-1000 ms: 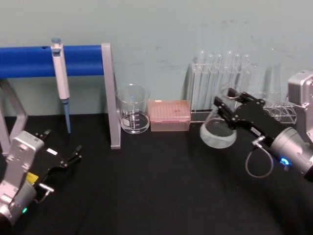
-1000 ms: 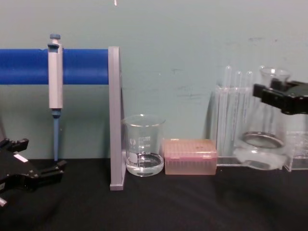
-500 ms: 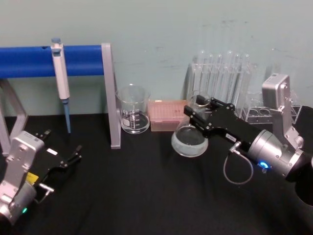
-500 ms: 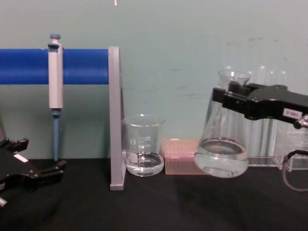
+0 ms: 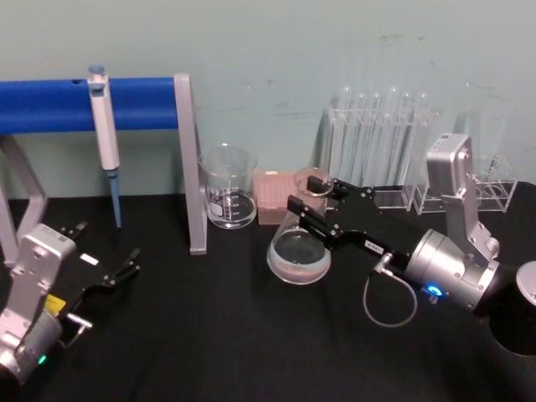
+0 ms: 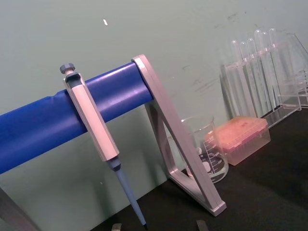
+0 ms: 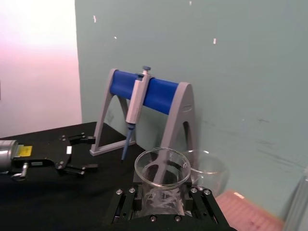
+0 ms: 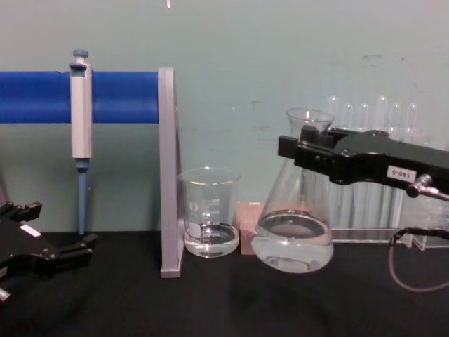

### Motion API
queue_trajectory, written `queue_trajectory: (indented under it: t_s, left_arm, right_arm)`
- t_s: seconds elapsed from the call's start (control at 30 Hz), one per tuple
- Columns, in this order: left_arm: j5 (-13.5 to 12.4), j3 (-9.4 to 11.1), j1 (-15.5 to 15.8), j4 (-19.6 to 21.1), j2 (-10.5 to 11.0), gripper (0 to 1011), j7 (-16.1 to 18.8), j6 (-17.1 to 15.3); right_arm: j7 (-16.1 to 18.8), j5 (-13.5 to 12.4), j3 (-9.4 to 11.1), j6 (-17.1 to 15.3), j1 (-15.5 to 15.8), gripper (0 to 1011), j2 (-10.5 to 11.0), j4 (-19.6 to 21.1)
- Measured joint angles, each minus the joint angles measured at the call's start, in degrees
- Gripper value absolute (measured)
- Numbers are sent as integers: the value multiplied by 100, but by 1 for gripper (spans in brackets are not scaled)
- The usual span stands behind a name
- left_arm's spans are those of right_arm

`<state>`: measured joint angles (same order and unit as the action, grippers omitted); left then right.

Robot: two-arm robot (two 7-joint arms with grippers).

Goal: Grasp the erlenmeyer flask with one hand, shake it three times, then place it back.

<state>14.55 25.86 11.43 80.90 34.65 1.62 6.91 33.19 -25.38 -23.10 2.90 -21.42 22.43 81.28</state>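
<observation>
Right gripper [image 5: 308, 198]: reaches in from the robot's right, with both black fingers closed on the neck of the erlenmeyer flask [image 8: 293, 232], just below the rim. The right wrist view has the open mouth standing up between the two fingers, one finger on each side of the neck.

Flask position: over the black table [image 5: 251, 343], in front of the pink tip box [image 5: 270, 198] and just to the right of the glass beaker [image 8: 209, 214]. It leans slightly. Clear liquid lies in its wide base. Whether the base touches the table cannot be told.

Left gripper [image 5: 107, 243]: low at the near left of the table, fingers spread apart and holding nothing, well apart from the flask.
</observation>
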Motion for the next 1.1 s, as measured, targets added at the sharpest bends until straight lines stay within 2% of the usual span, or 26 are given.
queue_trajectory:
  t_s: [0.4, 1.1]
  left_arm:
    - [0, 0, 0, 0, 0, 1001, 0, 0]
    - [0, 0, 0, 0, 0, 1001, 0, 0]
  right_arm:
    - [27, -126, -189, 13, -92, 450, 42, -72]
    - [-24, -166, -297, 40, -207, 450, 44, -201]
